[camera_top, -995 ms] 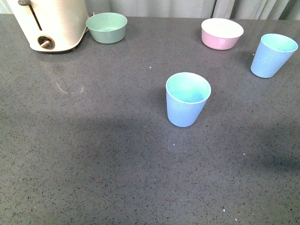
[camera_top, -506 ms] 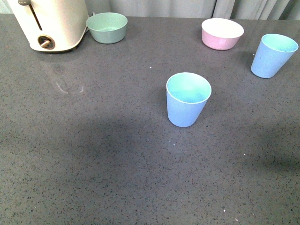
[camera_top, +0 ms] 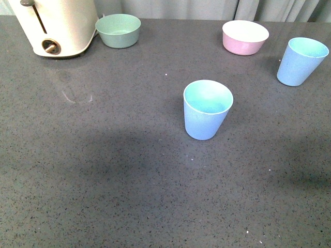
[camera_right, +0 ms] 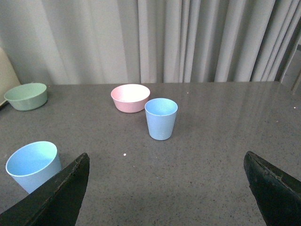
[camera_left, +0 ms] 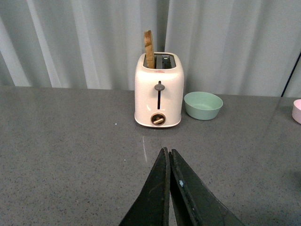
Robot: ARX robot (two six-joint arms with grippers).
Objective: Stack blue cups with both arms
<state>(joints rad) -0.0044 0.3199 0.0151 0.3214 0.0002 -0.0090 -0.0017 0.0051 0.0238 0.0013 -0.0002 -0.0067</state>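
Two light blue cups stand upright and apart on the grey counter. One cup is at the middle, the other cup at the far right. In the right wrist view the far-right cup stands ahead of my open, empty right gripper, and the middle cup is off to one side by one finger. My left gripper is shut and empty and points at the toaster; no cup shows in its view. Neither arm shows in the front view.
A cream toaster with a slice of bread stands at the back left, a mint-green bowl beside it. A pink bowl sits at the back, near the far-right cup. Grey curtains hang behind the counter.
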